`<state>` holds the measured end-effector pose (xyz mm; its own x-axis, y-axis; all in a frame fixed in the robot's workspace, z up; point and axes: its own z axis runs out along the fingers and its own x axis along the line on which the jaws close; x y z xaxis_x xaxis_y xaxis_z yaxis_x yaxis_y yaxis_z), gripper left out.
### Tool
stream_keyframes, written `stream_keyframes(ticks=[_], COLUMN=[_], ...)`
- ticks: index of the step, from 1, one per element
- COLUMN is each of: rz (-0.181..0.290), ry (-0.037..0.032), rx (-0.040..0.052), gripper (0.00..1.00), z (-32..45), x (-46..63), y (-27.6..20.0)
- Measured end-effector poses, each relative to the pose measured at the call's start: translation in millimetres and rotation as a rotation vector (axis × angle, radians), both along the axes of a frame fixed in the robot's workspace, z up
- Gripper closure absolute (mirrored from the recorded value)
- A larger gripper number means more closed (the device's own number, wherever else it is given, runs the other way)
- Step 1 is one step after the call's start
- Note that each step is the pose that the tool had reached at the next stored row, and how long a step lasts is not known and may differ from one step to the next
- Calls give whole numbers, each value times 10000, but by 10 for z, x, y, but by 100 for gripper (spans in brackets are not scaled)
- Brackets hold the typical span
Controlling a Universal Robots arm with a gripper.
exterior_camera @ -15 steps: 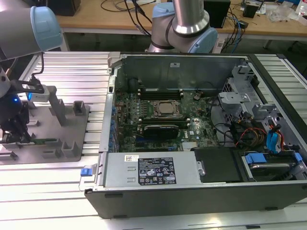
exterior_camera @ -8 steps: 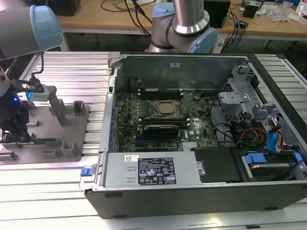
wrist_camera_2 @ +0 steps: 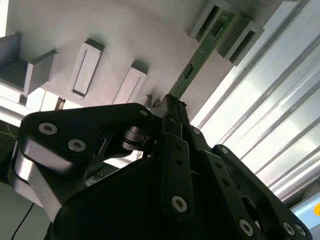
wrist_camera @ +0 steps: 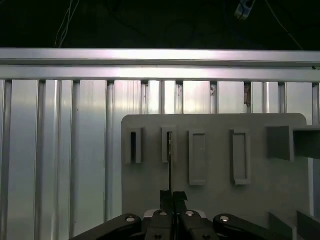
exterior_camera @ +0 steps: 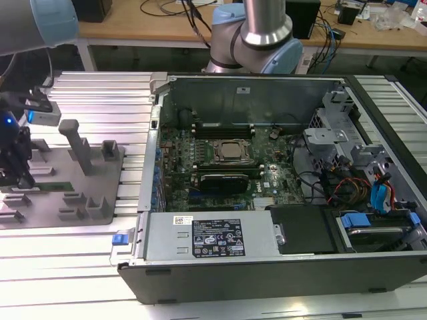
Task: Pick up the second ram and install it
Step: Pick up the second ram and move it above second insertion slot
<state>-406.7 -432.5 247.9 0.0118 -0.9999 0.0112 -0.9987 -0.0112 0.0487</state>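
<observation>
1. Exterior view: a ribbed aluminium tabletop (exterior_camera: 100,100) carries a grey holder tray (exterior_camera: 57,167) at the exterior view's left. An open computer case (exterior_camera: 267,267) takes up the centre and right. A wooden bench (exterior_camera: 133,27) with cables runs along the back, and part of the arm (exterior_camera: 267,27) stands behind the case.
2. Same view: the claw (exterior_camera: 19,175) is low over the tray. The green ram stick (exterior_camera: 57,186) is pinched in it. Contact is hard to make out here, and the tray's left edge is cut off.
3. Second wrist view: the claw (wrist_camera_2: 171,102) is closed tight on the middle of the ram stick (wrist_camera_2: 200,55). The far end sits between two grey holder blocks (wrist_camera_2: 240,37). Tabletop (wrist_camera_2: 270,125) ribs run beside the tray. The pinched part is hidden by the fingers.
4. First wrist view: the ram stick (wrist_camera: 170,170) shows edge-on as a thin line. It runs from a slot (wrist_camera: 165,150) in the tray (wrist_camera: 215,200) to the claw (wrist_camera: 172,196), whose tips press on it. The tabletop (wrist_camera: 60,150) lies beyond, then darkness where the room cannot be made out.
</observation>
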Motion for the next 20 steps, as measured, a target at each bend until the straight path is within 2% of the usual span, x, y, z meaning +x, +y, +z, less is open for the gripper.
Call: stream_keyframes(ticks=[4,10,15,20], rz=[0,0,0,0], ry=[0,1,0,0], rx=[-22,-47,-58,-83], gripper=[91,91,91,91], z=[203,467,562,731], x=[0,1,1,1], y=[0,0,1,2])
